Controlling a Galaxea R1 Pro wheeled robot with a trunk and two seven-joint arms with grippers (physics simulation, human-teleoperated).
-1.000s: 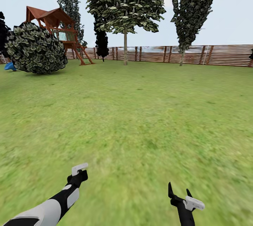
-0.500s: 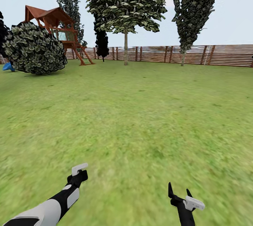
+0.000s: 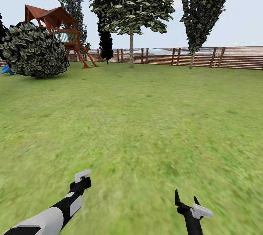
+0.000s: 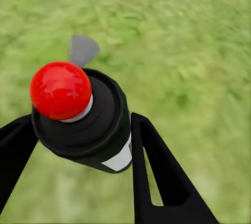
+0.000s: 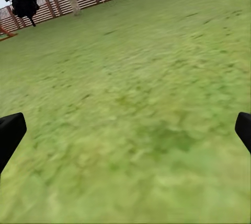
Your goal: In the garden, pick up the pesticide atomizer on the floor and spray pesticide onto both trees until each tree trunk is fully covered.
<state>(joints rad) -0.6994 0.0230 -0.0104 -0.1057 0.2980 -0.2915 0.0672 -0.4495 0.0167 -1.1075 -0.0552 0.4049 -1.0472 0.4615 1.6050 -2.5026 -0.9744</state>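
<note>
Left wrist view shows the atomizer [image 4: 86,122], dark with a white label and a red cap, pinched between the left gripper [image 3: 83,177] fingers. Both trunks [image 3: 131,50] [image 3: 191,61] stand far ahead by the fence [image 3: 233,57], just in front of it. The right gripper [image 3: 187,199] is spread and holds nothing.

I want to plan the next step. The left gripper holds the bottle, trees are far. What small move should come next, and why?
Probably keep driving forward toward the nearer tree trunk. The left gripper is already shut on the pesticide atomizer, the right gripper is open and holds nothing, and a wide stretch of grass lawn separates the robot from both trunks, likely too far to spray.
</note>
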